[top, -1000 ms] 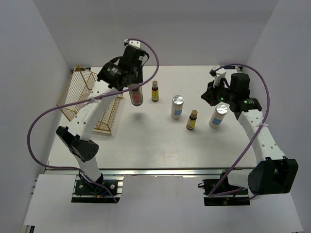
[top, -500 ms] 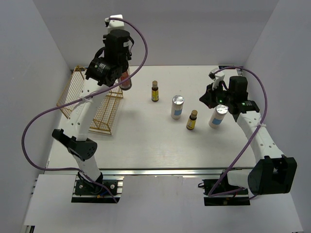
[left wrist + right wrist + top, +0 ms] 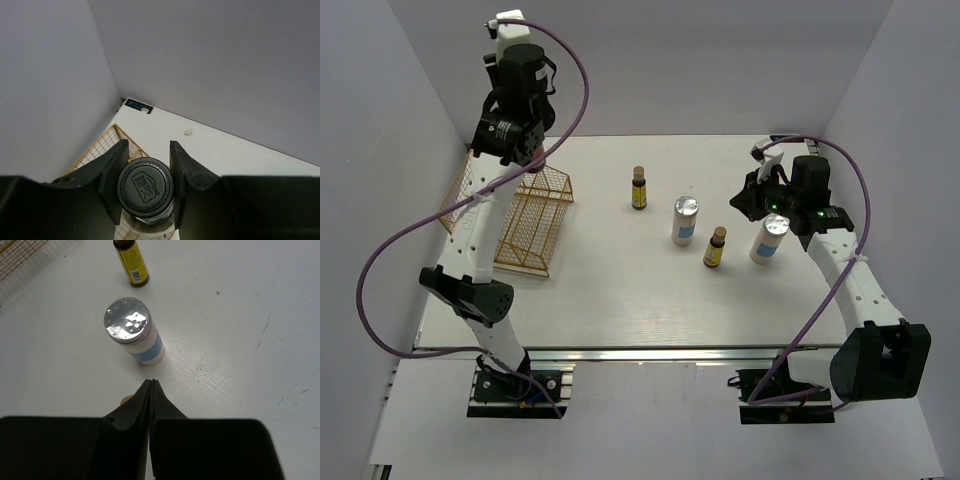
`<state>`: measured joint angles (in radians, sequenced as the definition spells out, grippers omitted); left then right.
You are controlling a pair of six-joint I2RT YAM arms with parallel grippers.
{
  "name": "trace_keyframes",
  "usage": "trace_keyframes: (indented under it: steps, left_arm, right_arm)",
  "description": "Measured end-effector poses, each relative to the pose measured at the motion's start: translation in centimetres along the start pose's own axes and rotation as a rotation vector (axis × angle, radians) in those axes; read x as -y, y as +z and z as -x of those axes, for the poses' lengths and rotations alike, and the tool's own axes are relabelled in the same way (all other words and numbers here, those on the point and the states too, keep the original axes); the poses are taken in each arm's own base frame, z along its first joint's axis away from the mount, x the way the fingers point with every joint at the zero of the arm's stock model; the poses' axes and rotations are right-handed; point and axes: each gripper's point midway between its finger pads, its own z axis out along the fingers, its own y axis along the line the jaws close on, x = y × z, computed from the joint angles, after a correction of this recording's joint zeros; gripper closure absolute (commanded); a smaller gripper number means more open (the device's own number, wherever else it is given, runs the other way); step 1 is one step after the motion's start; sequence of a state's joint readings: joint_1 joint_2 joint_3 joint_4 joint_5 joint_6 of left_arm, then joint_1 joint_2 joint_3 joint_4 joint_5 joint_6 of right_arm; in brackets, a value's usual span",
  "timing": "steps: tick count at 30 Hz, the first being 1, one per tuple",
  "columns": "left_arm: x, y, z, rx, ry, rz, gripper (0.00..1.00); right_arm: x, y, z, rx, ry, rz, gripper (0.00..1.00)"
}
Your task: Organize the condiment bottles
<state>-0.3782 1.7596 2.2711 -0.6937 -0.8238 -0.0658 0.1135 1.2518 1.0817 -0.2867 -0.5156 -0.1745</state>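
Observation:
My left gripper (image 3: 532, 158) is raised above the gold wire basket (image 3: 535, 225) and is shut on the larger dark bottle, gripping its black cap (image 3: 145, 186). The bottle's body is mostly hidden. On the table stand an amber bottle (image 3: 639, 188), a white bottle with a silver cap (image 3: 685, 220), a second amber bottle (image 3: 715, 248) and a second white bottle (image 3: 770, 238). My right gripper (image 3: 742, 207) is shut and empty, hovering between the two white bottles. In the right wrist view its tips (image 3: 150, 382) sit just short of the white bottle (image 3: 132, 332).
The basket stands at the table's left with its mesh lid (image 3: 470, 190) open toward the left wall. It shows below my left fingers (image 3: 100, 150). White walls enclose the table at the left, back and right. The far amber bottle (image 3: 131, 262) is beyond the white one.
My left arm has lifted the dark bottle and swung it left and up, from beside the amber bottle to above the basket. The right gripper has stayed in place and stays shut.

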Motion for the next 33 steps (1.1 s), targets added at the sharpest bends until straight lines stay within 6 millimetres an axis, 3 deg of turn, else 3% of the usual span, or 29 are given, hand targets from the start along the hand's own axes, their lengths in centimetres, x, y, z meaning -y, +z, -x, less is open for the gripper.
trace_keyframes:
  steps: [11, 17, 26, 33]
  left_arm:
    - [-7.0, 3.8, 0.8, 0.021, -0.027, 0.158, 1.0]
    - [-9.9, 5.6, 0.7, 0.023, -0.038, 0.216, 1.0]
    - [-10.7, 9.8, -2.5, -0.036, -0.037, 0.235, 1.0]
    - [-11.2, 11.0, -3.7, -0.058, -0.054, 0.236, 1.0]
  right_arm:
    - [0.3, 0.7, -0.6, -0.018, 0.023, 0.004, 1.0]
    - [0.4, 1.0, -1.0, -0.03, 0.031, 0.006, 1.0]
    - [0.8, 1.6, -1.8, -0.053, 0.045, 0.006, 1.0]
    - [1.0, 1.7, -1.9, -0.058, 0.047, -0.002, 1.0]
